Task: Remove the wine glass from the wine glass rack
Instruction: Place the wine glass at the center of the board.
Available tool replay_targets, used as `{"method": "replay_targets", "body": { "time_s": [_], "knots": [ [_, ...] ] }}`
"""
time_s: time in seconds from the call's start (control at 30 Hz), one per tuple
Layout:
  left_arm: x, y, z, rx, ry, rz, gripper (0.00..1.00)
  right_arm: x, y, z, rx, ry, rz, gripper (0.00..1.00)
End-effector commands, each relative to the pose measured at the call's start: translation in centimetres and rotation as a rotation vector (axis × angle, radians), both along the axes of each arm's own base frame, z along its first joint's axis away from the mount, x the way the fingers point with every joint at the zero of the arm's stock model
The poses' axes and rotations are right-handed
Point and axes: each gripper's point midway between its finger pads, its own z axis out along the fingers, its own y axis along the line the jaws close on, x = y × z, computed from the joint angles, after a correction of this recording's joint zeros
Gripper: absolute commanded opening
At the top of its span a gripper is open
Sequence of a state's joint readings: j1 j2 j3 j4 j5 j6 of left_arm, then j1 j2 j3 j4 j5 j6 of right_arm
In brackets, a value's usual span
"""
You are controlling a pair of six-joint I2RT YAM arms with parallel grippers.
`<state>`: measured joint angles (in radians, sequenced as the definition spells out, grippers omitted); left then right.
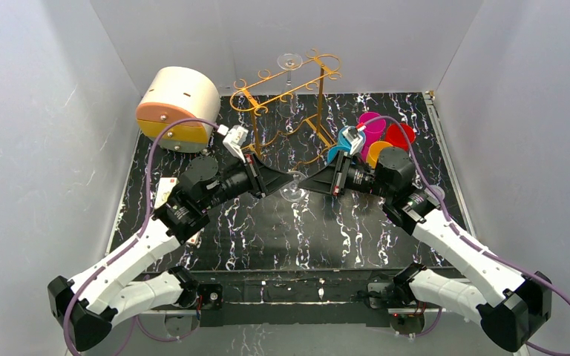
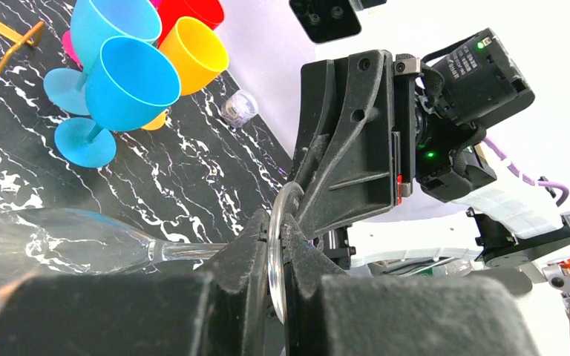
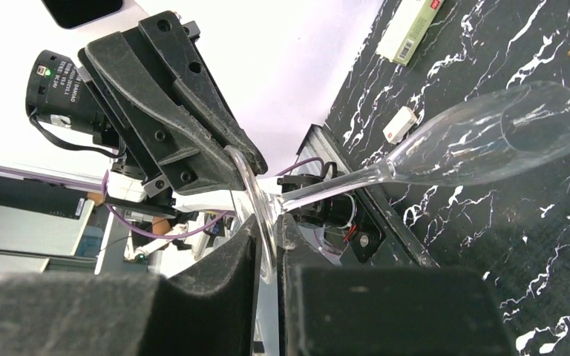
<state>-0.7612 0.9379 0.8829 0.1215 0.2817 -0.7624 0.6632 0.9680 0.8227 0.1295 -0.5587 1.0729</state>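
No writing can be made out: the print on the camera body (image 3: 53,93) is too small. The wine glass (image 3: 490,137) is held upside down, in front of the wine glass rack (image 1: 286,92) and clear of it. Its foot is pinched in the left gripper (image 2: 274,267), jaws almost together, and the same rim is gripped by the right gripper (image 3: 267,252), jaws narrow.

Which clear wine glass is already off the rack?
The wine glass held upside down, foot pinched by left end effector and right end effector; the other glass hangs inverted on the rack.
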Motion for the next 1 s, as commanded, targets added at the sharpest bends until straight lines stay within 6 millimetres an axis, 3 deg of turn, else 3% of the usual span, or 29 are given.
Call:
{"method": "replay_targets", "body": {
  "time_s": [0.0, 0.07, 0.17, 0.23, 0.43, 0.5, 0.6, 0.73, 0.77, 0.87, 0.97],
  "knots": [
    [-0.2, 0.1, 2.1, -0.068, -0.064, -0.002, 0.00, -1.0, 0.3, 3.8, 0.100, -0.126, 0.060, 0.16],
    [-0.2, 0.0, 2.2, -0.086, -0.066, 0.000, 0.00, -1.2, 0.2, 3.8, 0.100, -0.136, 0.067, 0.13],
    [-0.2, -0.5, 1.6, -0.077, -0.062, -0.027, 0.00, -1.4, 0.0, 3.9, 0.107, -0.167, 0.066, 0.01],
    [-0.4, -0.8, 1.2, -0.041, -0.065, -0.054, 0.03, -0.9, 0.0, 3.9, 0.103, -0.186, 0.042, 0.01],
    [-0.2, 1.7, -0.4, 0.195, -0.074, 0.007, 0.53, 0.7, 0.0, 3.5, 0.078, -0.212, -0.030, 0.01],
    [-0.6, 2.0, -0.8, 0.224, -0.081, -0.009, 0.60, 0.7, 0.3, 3.5, 0.074, -0.244, -0.010, 0.01],
    [-0.9, 1.8, -1.3, 0.233, -0.056, -0.030, 0.61, 1.1, 0.5, 4.1, 0.062, -0.294, -0.005, 0.01],
    [-1.6, 0.9, -0.3, 0.164, -0.034, -0.078, 0.61, 1.2, 0.5, 4.9, 0.062, -0.362, -0.003, 0.01],
    [-1.7, 0.7, -0.2, 0.147, -0.028, -0.083, 0.57, 1.2, 0.5, 4.9, 0.064, -0.372, -0.004, 0.01],
    [-1.7, 0.1, 0.1, 0.098, 0.002, -0.088, 0.31, 1.1, 0.4, 5.1, 0.073, -0.387, -0.008, 0.01],
    [-1.8, -0.5, 0.8, 0.013, 0.032, -0.096, 0.26, 0.7, 0.4, 5.4, 0.103, -0.410, 0.006, 0.01]
  ]
}}
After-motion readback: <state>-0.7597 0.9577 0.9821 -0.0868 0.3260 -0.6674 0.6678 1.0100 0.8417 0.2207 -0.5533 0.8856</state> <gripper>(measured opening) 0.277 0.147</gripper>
